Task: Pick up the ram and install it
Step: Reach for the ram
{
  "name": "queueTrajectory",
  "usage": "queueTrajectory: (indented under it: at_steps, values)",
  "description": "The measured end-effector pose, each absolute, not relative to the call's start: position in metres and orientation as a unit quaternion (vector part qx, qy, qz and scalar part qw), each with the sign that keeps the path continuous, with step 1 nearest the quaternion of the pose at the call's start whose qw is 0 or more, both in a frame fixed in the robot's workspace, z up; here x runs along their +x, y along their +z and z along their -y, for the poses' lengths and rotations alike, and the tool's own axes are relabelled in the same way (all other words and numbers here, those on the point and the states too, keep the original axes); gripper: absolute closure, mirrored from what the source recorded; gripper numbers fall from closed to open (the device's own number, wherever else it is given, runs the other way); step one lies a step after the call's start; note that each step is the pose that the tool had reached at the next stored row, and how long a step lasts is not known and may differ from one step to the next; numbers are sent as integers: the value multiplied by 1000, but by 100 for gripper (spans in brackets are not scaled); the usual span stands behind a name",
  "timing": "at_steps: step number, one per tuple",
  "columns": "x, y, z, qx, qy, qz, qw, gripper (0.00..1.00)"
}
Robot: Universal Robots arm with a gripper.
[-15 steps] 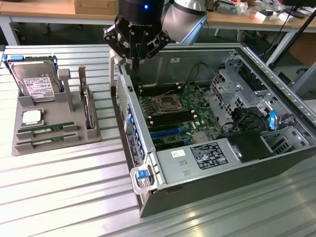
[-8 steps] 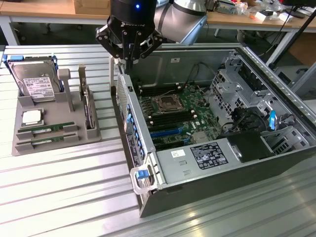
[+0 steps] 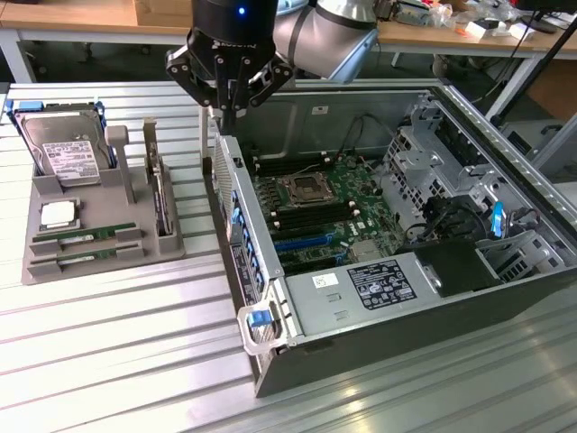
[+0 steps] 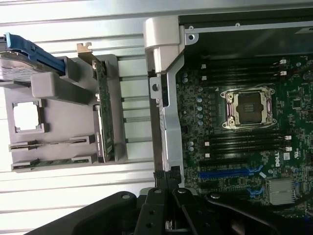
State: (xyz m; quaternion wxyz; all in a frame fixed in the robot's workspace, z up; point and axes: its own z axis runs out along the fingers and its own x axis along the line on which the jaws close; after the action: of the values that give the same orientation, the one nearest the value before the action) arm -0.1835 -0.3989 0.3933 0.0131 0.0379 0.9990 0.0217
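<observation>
Two green ram sticks [image 3: 86, 236] stand on edge in slots at the front of a grey holder [image 3: 54, 203], on the exterior view's left; in the wrist view they show as thin strips [image 4: 49, 144]. My gripper [image 3: 230, 115] hangs just above the open computer case's side wall [image 3: 236, 212], between the holder and the motherboard [image 3: 329, 212]. Its fingers [image 4: 166, 180] are pressed together with nothing between them. Black memory slots [image 4: 244, 142] run on both sides of the empty processor socket [image 4: 249, 108].
The holder also carries a hard drive [image 3: 61, 149], a silver processor chip [image 3: 59, 215] and an upright expansion card [image 3: 160, 194]. Inside the case are drive cages [image 3: 433, 153], cables and a power supply [image 3: 361, 293]. A slatted metal table [image 3: 117, 343] lies beneath.
</observation>
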Motion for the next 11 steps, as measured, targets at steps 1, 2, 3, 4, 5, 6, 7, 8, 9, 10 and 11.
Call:
queueTrajectory:
  at_steps: [1, 2, 3, 4, 5, 6, 7, 8, 9, 10, 11]
  values:
    - [-185, 393, 399, 38, 22, -999, 13, 89]
    - [-186, 393, 399, 38, 22, -999, 13, 89]
    - [-188, 393, 399, 38, 22, -999, 13, 89]
    - [-189, 393, 399, 38, 22, -999, 13, 89]
    - [-190, 393, 399, 38, 22, -999, 13, 89]
    - [-191, 393, 399, 38, 22, -999, 13, 89]
    - [-191, 393, 399, 38, 22, -999, 13, 89]
    - [-192, 393, 399, 38, 22, -999, 13, 89]
    - [-193, 393, 399, 38, 22, -999, 13, 89]
    - [-194, 393, 399, 38, 22, -999, 13, 89]
    - [-198, 393, 399, 38, 22, -999, 13, 89]
